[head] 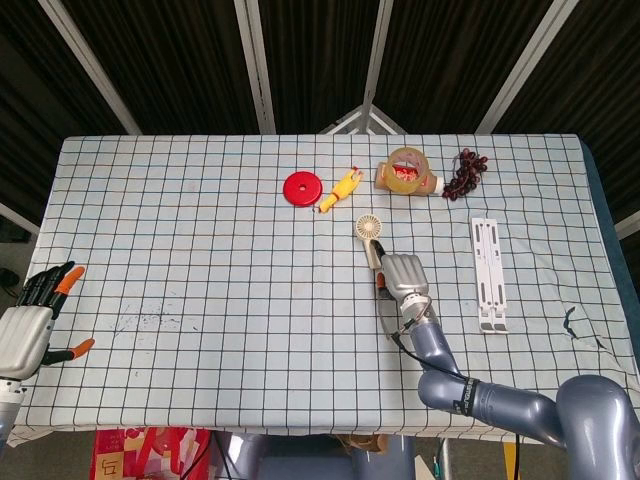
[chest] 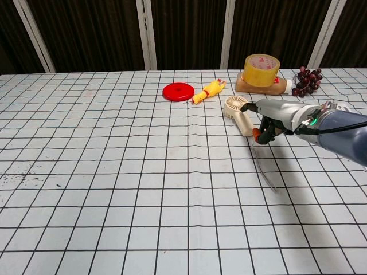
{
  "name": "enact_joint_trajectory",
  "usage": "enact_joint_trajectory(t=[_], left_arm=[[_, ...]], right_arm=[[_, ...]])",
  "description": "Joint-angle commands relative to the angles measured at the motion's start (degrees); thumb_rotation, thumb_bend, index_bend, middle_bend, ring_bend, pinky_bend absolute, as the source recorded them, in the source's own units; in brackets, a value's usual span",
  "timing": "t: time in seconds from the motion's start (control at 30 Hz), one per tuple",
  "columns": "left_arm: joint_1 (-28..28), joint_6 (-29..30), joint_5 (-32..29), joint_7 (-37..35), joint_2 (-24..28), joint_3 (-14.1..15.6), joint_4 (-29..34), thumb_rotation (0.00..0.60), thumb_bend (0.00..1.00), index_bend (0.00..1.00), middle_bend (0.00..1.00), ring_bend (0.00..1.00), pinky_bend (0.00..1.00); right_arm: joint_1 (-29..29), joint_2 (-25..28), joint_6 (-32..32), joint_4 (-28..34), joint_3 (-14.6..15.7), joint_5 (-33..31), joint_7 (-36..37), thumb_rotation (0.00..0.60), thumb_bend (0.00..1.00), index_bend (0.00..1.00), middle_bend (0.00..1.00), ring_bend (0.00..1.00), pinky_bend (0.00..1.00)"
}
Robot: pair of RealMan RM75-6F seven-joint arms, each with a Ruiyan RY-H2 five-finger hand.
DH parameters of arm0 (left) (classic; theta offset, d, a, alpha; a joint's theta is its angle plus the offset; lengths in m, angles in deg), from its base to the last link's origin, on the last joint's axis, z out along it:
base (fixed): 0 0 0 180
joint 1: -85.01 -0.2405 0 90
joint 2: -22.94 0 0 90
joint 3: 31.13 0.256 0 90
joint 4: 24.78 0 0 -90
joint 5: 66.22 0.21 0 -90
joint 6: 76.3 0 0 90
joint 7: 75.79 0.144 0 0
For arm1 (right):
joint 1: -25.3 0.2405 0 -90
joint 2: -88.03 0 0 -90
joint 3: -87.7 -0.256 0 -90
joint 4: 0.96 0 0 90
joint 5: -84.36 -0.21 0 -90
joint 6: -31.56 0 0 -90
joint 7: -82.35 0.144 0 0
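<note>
A small cream hand-held fan (head: 369,227) (chest: 234,106) lies on the checkered cloth right of centre, its handle pointing toward me. My right hand (head: 403,278) (chest: 276,118) is down on the handle's near end. Its fingers (chest: 264,130) curl on one side of the handle and the thumb is by the near end, so it does not yet grip the handle. The fan still rests on the table. My left hand (head: 34,322) hovers at the table's near left edge with fingers spread and holds nothing. The chest view does not show it.
At the back lie a red disc (head: 302,187) (chest: 178,91), a yellow rubber chicken (head: 343,187) (chest: 207,91), a tape roll (head: 405,168) (chest: 261,70) and dark grapes (head: 465,172) (chest: 305,81). A white folding stand (head: 487,272) lies right of my right hand. A thin clear cord (chest: 262,167) trails from the fan.
</note>
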Motion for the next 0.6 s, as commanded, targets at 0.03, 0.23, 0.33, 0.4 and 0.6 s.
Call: enact_joint_trajectory(t=[0.03,0.23,0.33,0.4,0.6], left_arm=[[-0.02,0.0,0.02,0.04,0.01,0.04,0.01,0.6,0.03,0.0,0.0,0.0,0.0],[-0.01,0.03,0.02,-0.21,0.06,0.01,0.04,0.6,0.04,0.0,0.0,0.0,0.0],[0.01,-0.03,-0.04,-0.38,0.11,0.0,0.05,0.6,0.03,0.0,0.0,0.0,0.0],[0.04,-0.05,-0.07,-0.41,0.11,-0.03,0.03,0.6,0.03,0.0,0.0,0.0,0.0],[0.06,-0.08,0.09,-0.41,0.11,0.05,0.08,0.6,0.03,0.0,0.0,0.0,0.0]], right_arm=[[0.15,-0.17,0.0,-0.06,-0.01,-0.23,-0.17,0.6,0.69,0.0,0.85,0.96,0.87],[0.44,-0.31,0.12,-0.57,-0.13,-0.99,-0.57,0.6,0.69,0.0,0.85,0.96,0.87],[0.5,-0.32,0.27,-0.74,-0.07,-1.42,-0.77,0.6,0.69,0.0,0.85,0.96,0.87],[0.51,-0.34,0.35,-0.73,0.02,-1.68,-0.88,0.6,0.69,0.0,0.85,0.96,0.87],[0.38,-0.81,0.7,-0.64,0.71,-2.15,-1.13,0.6,0.7,0.0,0.85,0.96,0.87]])
